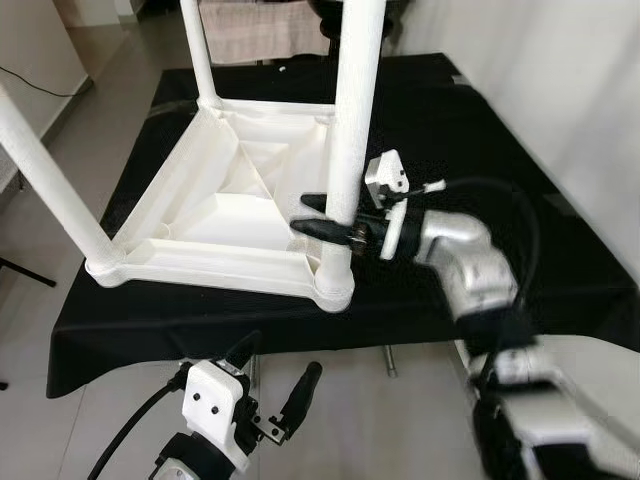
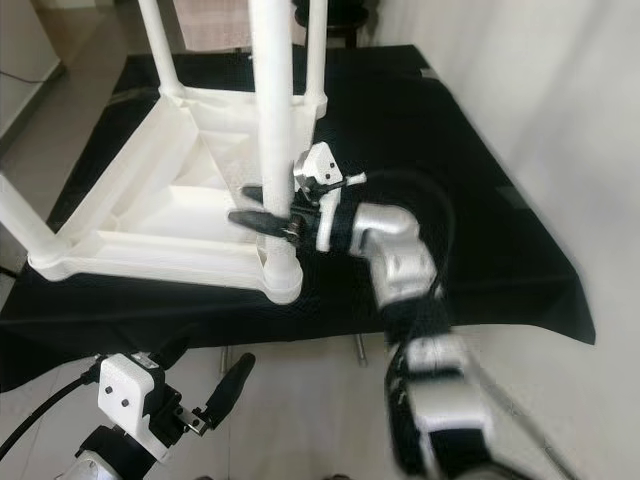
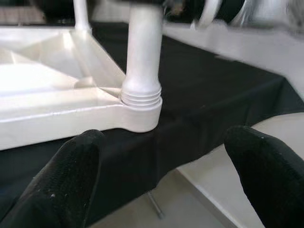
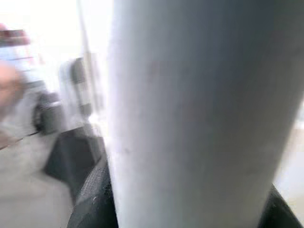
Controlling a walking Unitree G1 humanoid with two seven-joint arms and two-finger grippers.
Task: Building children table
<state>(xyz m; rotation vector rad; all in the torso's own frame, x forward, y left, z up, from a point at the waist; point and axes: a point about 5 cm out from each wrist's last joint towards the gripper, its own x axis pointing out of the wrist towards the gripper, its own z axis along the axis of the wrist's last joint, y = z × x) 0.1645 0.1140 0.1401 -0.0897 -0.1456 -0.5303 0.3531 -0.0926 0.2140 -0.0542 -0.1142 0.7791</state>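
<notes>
Right gripper point(image 1: 322, 216) clamped round smooth white cylindrical leg point(image 1: 352, 120) — left gripper point(image 1: 275, 378) spread.

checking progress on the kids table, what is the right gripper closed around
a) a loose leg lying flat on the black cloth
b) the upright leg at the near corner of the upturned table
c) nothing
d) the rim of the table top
b: the right gripper has its black fingers on either side of the upright white leg standing in the near corner socket of the upturned table.

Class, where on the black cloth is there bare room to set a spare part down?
Bare cloth lies to the right of the upturned white table, toward the wall, and behind it. The near corner is crowded: the right gripper clasps the leg there.
</notes>
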